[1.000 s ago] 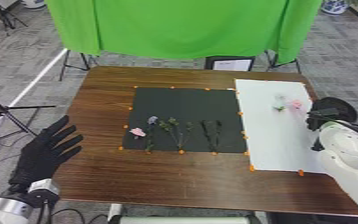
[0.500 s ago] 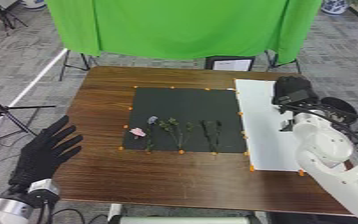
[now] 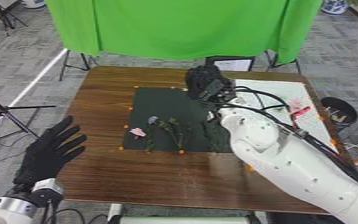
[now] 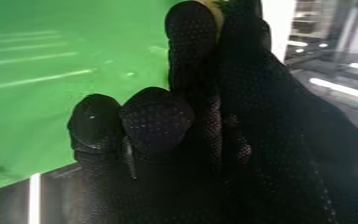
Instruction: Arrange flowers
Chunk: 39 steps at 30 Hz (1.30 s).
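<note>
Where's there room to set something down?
Bare wood lies along the near edge, before the black sheet, and between that sheet and the left hand. Crowded: the sheet's near half, with flowers, and beneath the right arm.

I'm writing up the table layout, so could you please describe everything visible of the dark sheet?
The dark sheet looks like matte paper or cloth, flat and roughly rectangular, on the brown table left of the white sheet. Orange tabs dot its edges. Stems and a pink bloom lie on its nearer half; the right hand and arm partly hide its right side.
</note>
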### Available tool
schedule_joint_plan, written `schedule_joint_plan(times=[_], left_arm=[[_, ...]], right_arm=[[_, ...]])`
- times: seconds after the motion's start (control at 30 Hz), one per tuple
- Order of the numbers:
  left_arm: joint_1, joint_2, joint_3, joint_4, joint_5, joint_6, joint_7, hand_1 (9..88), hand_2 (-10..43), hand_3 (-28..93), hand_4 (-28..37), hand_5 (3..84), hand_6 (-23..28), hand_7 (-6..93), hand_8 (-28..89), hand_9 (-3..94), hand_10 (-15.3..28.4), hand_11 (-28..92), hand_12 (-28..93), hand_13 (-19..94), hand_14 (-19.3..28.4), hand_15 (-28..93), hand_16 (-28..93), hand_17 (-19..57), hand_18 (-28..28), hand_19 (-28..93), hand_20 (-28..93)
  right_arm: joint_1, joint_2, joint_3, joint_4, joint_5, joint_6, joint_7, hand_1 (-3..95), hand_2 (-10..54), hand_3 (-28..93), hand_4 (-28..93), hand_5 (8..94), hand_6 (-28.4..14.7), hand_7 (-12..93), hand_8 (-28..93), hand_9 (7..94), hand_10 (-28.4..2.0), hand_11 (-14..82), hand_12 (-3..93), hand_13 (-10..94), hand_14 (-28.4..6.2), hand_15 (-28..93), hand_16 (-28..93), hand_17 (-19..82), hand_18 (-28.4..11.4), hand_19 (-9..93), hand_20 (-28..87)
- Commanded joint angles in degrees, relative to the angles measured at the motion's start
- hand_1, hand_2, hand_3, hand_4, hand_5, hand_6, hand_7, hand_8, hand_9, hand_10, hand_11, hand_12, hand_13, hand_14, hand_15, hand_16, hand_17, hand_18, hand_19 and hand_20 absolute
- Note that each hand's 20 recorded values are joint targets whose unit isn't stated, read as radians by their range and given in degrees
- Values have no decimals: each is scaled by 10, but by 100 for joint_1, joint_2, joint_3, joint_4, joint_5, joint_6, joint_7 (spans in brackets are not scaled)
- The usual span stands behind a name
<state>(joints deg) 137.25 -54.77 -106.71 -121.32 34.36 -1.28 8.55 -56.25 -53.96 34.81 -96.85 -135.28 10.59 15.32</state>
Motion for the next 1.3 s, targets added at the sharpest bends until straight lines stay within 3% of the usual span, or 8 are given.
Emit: schedule_joint_plan(times=[0.03, 0.53, 0.8, 1.3], left_arm=[[21, -8, 31, 17, 9, -10, -62, 221, -39, 676, -283, 238, 27, 173, -101, 219, 108, 127, 198, 177, 159, 227, 17, -117, 235, 374, 86], [-34, 9, 82, 48, 14, -38, -57, 221, -40, 676, -283, 238, 26, 172, -101, 219, 108, 128, 198, 178, 158, 226, 17, -117, 235, 374, 85], [-79, 22, 107, 80, 21, -55, -82, 222, -40, 676, -283, 239, 27, 172, -102, 220, 109, 129, 198, 178, 159, 227, 18, -117, 235, 375, 85], [-76, 25, 103, 82, 16, -66, -81, 222, -41, 677, -283, 238, 26, 173, -102, 220, 109, 127, 196, 178, 159, 227, 17, -118, 235, 375, 85]], right_arm=[[190, -457, -451, 331, -255, -310, -153, 481, -95, 845, -283, 730, 37, 421, -3, 911, -40, 107, 434, 756, -45, 747, 320, 375, -200, 927, 520], [299, -897, -784, 1017, -549, -483, -2, 473, -95, 829, -283, 726, 37, 418, -3, 908, -40, 108, 425, 754, -45, 749, 322, 376, -199, 928, 520], [254, -899, -791, 979, -528, -475, 173, 456, -95, 810, -283, 720, 34, 413, -3, 894, -42, 122, 411, 748, -45, 752, 324, 374, -198, 928, 522], [168, -958, -732, 939, -475, -584, 88, 384, -95, 787, -283, 714, 28, 403, -1, 845, -64, 244, 292, 740, -49, 755, 326, 365, -199, 926, 529]])
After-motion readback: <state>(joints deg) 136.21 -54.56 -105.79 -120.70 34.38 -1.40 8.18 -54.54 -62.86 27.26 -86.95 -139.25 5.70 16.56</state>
